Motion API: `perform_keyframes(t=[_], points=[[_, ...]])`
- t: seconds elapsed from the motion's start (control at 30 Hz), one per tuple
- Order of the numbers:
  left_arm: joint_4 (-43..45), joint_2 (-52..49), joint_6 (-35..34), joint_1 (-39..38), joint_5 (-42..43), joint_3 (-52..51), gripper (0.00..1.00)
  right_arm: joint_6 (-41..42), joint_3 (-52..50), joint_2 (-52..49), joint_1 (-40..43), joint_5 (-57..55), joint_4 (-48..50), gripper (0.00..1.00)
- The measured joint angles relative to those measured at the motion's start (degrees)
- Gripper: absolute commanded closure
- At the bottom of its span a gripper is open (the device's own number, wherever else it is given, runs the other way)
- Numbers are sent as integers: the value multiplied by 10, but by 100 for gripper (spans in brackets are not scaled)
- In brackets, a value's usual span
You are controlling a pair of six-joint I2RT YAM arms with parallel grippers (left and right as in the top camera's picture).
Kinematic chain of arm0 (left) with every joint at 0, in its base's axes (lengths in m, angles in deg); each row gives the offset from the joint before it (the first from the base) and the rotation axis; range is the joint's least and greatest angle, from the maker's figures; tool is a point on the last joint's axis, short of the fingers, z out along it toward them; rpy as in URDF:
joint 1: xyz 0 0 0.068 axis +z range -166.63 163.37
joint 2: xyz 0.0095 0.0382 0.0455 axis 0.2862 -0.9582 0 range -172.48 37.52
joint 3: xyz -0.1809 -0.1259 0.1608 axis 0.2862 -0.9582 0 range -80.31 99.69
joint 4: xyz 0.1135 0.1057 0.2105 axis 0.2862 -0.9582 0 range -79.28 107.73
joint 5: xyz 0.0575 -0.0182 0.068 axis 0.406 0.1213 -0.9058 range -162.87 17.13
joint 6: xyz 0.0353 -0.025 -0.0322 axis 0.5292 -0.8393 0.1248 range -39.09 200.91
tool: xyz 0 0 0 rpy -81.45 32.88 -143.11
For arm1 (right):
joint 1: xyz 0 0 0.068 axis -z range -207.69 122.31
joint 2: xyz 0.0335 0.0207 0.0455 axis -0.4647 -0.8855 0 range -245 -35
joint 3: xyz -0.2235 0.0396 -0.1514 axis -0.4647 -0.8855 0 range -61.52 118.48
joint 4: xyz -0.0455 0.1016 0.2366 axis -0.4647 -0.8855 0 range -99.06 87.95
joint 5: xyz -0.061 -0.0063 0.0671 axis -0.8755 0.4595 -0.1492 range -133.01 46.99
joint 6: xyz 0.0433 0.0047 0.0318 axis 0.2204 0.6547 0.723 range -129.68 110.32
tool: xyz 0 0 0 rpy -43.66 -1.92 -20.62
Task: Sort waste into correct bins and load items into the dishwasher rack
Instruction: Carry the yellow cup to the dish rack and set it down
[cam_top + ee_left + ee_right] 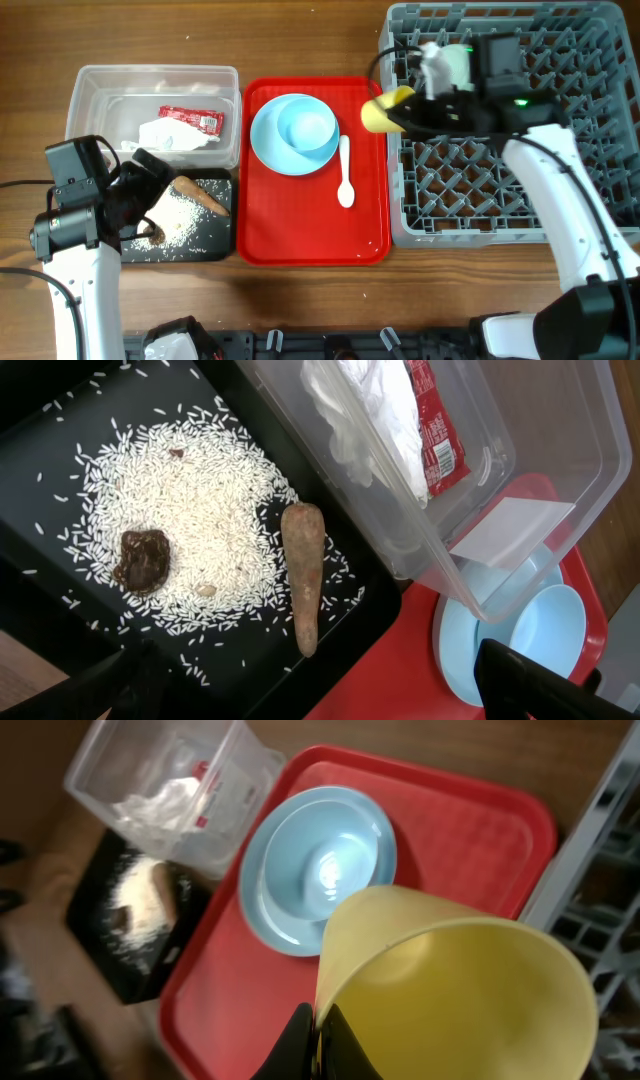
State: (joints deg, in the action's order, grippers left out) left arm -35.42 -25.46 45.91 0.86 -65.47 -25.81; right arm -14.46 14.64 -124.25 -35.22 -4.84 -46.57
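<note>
Right tool pinching yellow cup rim; cup over rack edge.

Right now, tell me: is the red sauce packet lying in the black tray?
No, the red sauce packet lies inside the clear tub, next to the crumpled white paper.

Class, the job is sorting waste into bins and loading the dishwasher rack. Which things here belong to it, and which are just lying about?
Belong: yellow cup, light blue bowl, light blue plate, dishwasher rack, clear tub, black tray, red sauce packet, white paper, rice, brown scraps.

Lying about: red tray, wooden table, white spoon (might be loaded too).
</note>
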Motion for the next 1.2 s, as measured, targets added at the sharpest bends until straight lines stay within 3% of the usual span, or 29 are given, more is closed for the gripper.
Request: perform_keyframes(t=[0.2,0.4,0.67,0.8,1.07,1.2], points=[[0,0,0,0,0,0,0,-60,-121,0,144,173,18,96],[0,0,0,0,0,0,0,-73,-188,-6,230,223,82,96],[0,0,0,0,0,0,0,-86,-188,-75,252,320,114,96],[0,0,0,0,0,0,0,-91,-186,-76,253,286,75,95],[0,0,0,0,0,0,0,-85,-191,-83,259,81,15,92],[0,0,0,0,0,0,0,-82,-179,-82,277,52,-36,92]])
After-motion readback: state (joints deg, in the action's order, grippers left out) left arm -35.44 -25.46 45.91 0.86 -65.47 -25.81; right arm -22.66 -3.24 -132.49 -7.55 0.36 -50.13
